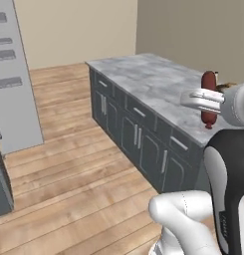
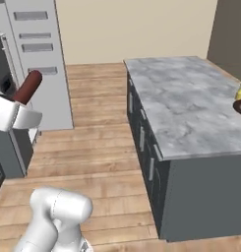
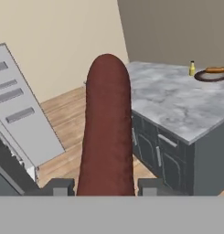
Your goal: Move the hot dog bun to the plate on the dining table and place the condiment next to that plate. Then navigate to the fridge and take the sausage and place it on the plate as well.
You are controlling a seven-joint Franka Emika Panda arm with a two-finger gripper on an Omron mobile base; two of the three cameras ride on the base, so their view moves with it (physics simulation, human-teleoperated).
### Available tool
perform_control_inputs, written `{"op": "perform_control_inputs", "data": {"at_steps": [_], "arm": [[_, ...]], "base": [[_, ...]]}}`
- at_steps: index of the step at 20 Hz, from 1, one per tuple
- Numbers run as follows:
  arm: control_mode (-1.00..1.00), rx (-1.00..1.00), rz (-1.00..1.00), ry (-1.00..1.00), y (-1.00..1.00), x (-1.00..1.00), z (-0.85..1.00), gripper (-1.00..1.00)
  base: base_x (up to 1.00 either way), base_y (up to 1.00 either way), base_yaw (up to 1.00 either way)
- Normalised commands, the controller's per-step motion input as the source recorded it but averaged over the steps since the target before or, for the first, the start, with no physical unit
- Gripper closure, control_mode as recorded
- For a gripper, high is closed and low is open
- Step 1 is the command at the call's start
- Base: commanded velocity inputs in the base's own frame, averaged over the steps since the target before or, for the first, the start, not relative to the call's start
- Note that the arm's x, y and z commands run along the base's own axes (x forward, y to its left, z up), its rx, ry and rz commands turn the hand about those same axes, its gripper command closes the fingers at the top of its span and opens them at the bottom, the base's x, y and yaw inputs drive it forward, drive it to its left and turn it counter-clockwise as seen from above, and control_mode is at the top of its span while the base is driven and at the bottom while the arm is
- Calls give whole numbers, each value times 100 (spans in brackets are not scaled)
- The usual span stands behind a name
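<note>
My gripper (image 3: 105, 186) is shut on the dark red sausage (image 3: 108, 132), which stands upright between the two fingertips (image 3: 59, 186). From the left base, the sausage (image 1: 209, 99) hangs in the gripper (image 1: 205, 101) over the near end of the marble dining table (image 1: 153, 84). From the right base, the sausage (image 2: 27, 87) sticks up out of the gripper (image 2: 19, 102) at the far left. On the table's far end sits a dark plate (image 3: 202, 78) holding the hot dog bun (image 3: 216, 70). The yellow condiment bottle (image 3: 192, 68) stands beside the plate.
The tall grey fridge door (image 2: 41, 59) stands open at the left, with shelves on its inner side. Dark cabinet fronts (image 1: 138, 134) run under the table. Wooden floor (image 1: 68, 174) lies between the fridge and the table. Beige walls close off the back.
</note>
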Motion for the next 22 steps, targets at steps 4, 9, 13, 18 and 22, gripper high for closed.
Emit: {"op": "perform_control_inputs", "data": {"at_steps": [4, 9, 13, 18, 22], "arm": [[100, 0, 0, 0, 0, 0, 0, 100], [100, 0, 0, 0, 0, 0, 0, 100], [100, 0, 0, 0, 0, 0, 0, 100], [100, 0, 0, 0, 0, 0, 0, 100], [100, 0, 0, 0, 0, 0, 0, 100]], "base": [[-9, -100, 1], [0, -100, 9], [0, -100, 16], [1, -100, 21], [7, -100, 25]]}}
